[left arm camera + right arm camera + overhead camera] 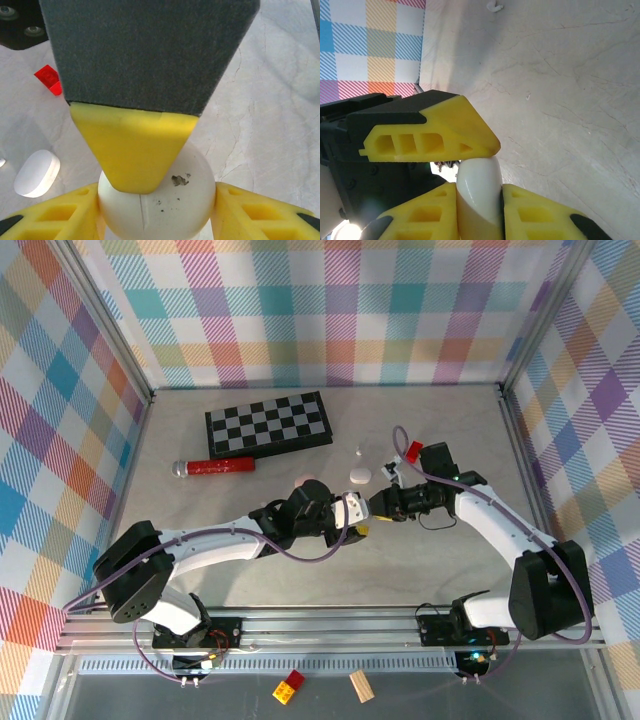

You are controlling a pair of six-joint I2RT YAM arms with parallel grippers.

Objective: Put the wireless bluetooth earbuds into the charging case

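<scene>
Two robot claws meet above a pale marbled counter [420, 575] on a single white pebble-shaped plastic charging case [175, 205]. The left claw [157, 200] holds it at a middling spread, one yellow finger on each flank. The right claw [478, 189] is pinched almost closed on the case's narrow edge, with its grey-and-yellow finger lying across the top in the left wrist view. Whether the lid has lifted at all cannot be told. A tiny white plastic earbud [358, 451] lies loose on the counter well beyond the claws, just past a second white oval case [359, 476] and near a small red plastic brick [413, 450]. The step in hand appears to be passing the case from the left claw to the right. To do that well, the left claw should keep the case steady until the right claw has a firm grip. The right claw should draw the case away only once the left claw is clear. It should do so slowly, since a smooth rounded shell is likely to squirt out from between hard plastic fingers. Once open, the case is best set flat with its cavities up, close to the bud, before the right claw lets go.
</scene>
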